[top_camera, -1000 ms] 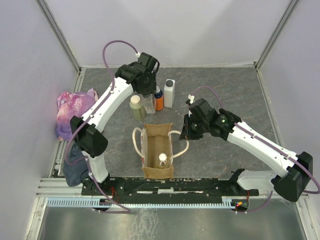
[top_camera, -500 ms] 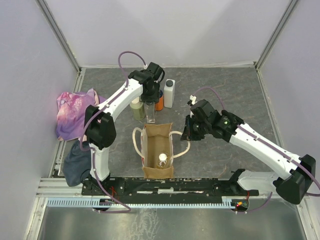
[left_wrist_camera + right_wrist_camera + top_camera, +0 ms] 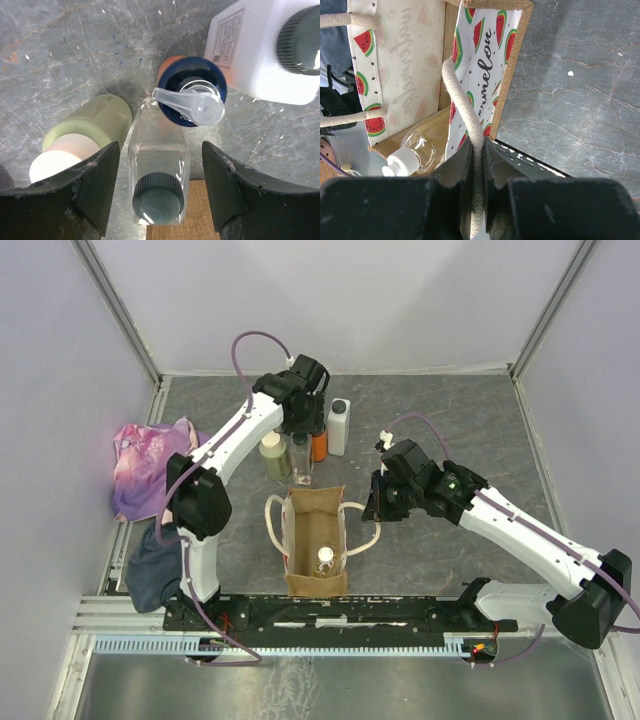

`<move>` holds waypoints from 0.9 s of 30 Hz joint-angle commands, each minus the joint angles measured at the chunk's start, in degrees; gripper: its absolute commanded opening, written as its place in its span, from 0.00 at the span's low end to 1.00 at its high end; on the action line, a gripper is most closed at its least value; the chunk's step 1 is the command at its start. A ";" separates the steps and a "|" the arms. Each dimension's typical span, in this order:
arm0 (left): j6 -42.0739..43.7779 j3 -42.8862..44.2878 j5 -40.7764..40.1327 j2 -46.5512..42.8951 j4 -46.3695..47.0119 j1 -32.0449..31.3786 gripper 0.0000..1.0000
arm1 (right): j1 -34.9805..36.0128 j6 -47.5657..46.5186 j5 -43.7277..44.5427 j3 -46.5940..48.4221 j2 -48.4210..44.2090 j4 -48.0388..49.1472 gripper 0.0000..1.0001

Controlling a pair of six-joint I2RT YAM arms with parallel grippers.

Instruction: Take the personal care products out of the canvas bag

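The canvas bag (image 3: 315, 525) stands open at the near middle, watermelon print on its outside (image 3: 485, 55). A clear amber bottle with a cream cap (image 3: 325, 560) lies inside it, also seen in the right wrist view (image 3: 412, 150). My right gripper (image 3: 372, 502) is shut on the bag's right cream loop handle (image 3: 470, 120). Behind the bag stand a white bottle with a dark cap (image 3: 339, 425), an orange bottle with a dark blue pump (image 3: 192, 92), a green bottle with a cream cap (image 3: 85, 135) and a clear bottle with a dark cap (image 3: 159, 175). My left gripper (image 3: 160, 155) is open and straddles the clear bottle without touching it.
A pink-purple garment (image 3: 145, 460) lies at the left table edge, with a grey-blue cloth (image 3: 150, 565) nearer the arm bases. The bag's far rim (image 3: 195, 215) sits just below the clear bottle. Pale walls close in the table on three sides.
My left arm has swung its elbow inward and its gripper has come down over the clear bottle, which now stands a little nearer the bag. The right arm has not moved.
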 commanded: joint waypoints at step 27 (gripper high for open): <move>-25.09 -39.72 3.32 -39.29 0.30 -32.51 0.81 | 0.10 -0.76 -0.91 1.78 3.39 1.28 0.16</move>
